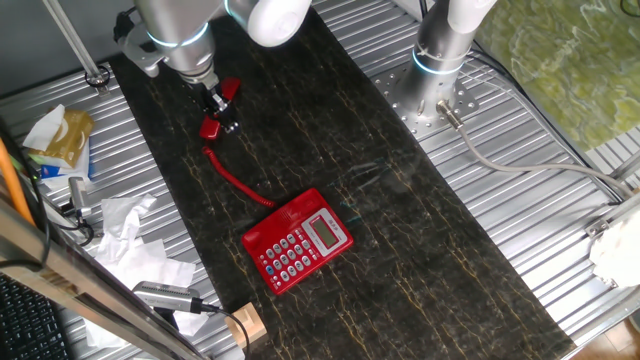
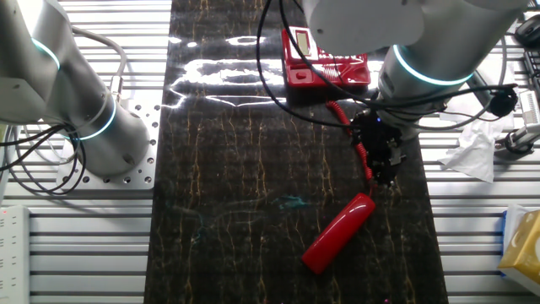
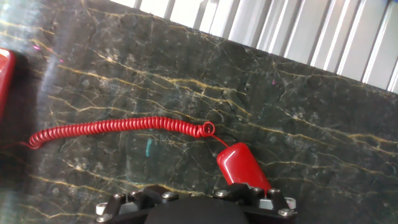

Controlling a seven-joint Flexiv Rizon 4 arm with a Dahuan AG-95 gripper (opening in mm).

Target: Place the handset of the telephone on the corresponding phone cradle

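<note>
The red handset point(image 2: 337, 232) lies flat on the dark marble-patterned mat point(image 1: 400, 250), far from the telephone point(image 1: 297, 240). Its coiled red cord point(image 3: 118, 127) runs back to the base point(image 2: 325, 63). The phone cradle point(image 1: 283, 215), the long red strip beside the keypad and display, is bare. My gripper point(image 2: 380, 179) hangs well above the handset's cord end. In one fixed view my gripper point(image 1: 219, 108) overlaps the handset point(image 1: 211, 128). The hand view shows of the handset only the rounded end point(image 3: 239, 165) running under the hand. The fingers are too hidden and dark to judge.
A second arm's base point(image 1: 440, 60) stands on the metal plate beside the mat. Crumpled paper point(image 1: 125, 235), a wooden block point(image 1: 245, 322) and packaging point(image 1: 60, 135) lie along the mat's other side. A tissue box point(image 2: 523, 245) sits off the mat's corner.
</note>
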